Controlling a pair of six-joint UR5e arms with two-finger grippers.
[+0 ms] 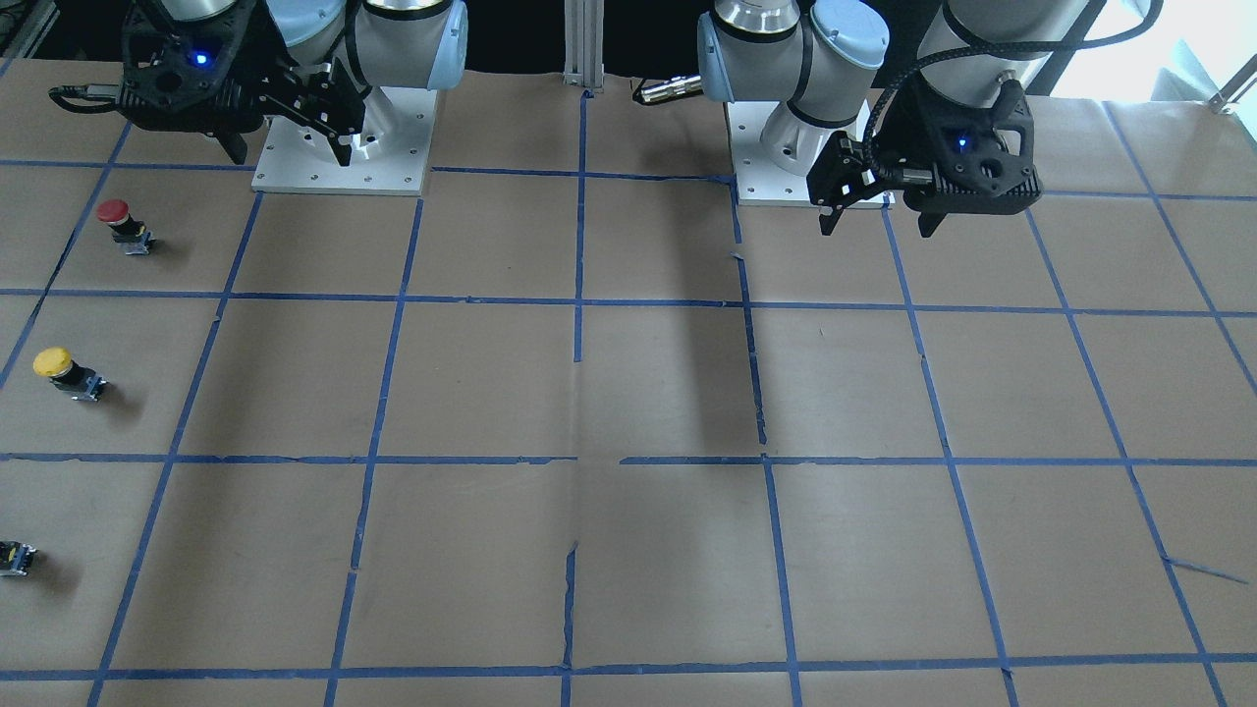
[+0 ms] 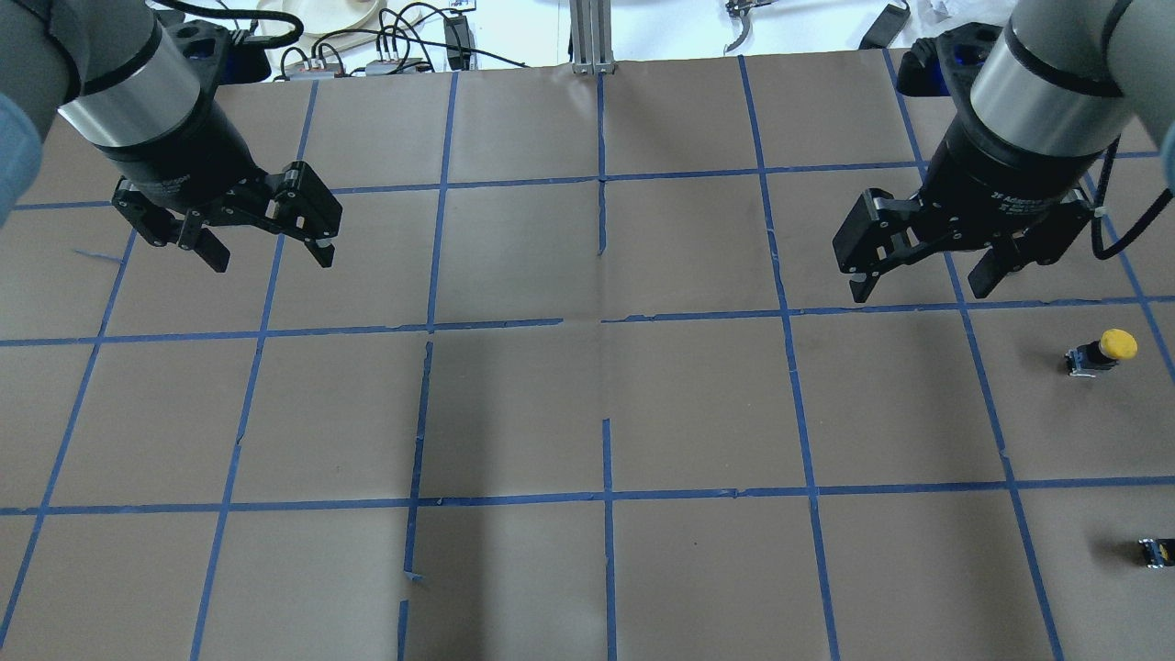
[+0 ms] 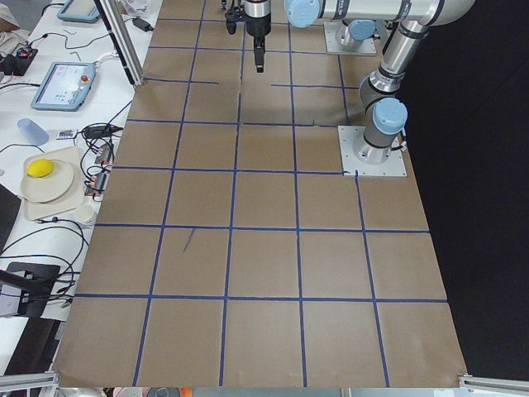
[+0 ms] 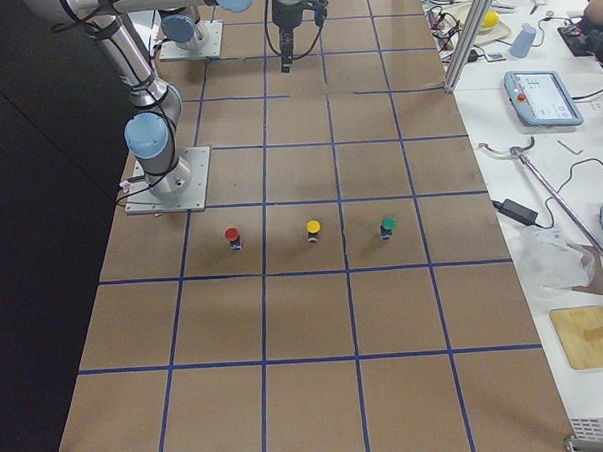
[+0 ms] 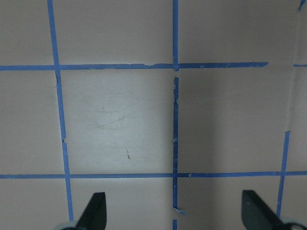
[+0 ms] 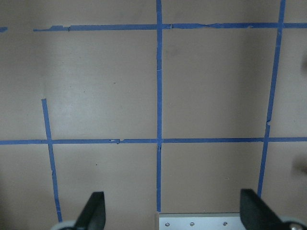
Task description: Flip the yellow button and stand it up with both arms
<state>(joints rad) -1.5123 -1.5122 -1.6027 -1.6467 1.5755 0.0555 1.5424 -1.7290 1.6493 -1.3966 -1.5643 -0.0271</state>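
The yellow button (image 2: 1102,351) stands upright on the brown paper, cap pointing up. It also shows in the front-facing view (image 1: 59,371) and the exterior right view (image 4: 313,230). My right gripper (image 2: 921,283) hangs open and empty above the table, apart from the button, which is further toward the table's right end. It shows in the front-facing view (image 1: 290,147) too. My left gripper (image 2: 268,252) is open and empty on the table's opposite half (image 1: 874,221). Neither wrist view shows the button.
A red-capped button (image 1: 123,224) lies near the right arm's white base plate (image 1: 344,167). A green-capped button (image 4: 388,225) sits on the yellow one's other side, cut off at the view edge (image 2: 1157,551). Blue tape lines grid the paper. Benches with tablets stand along the table's side opposite the robot.
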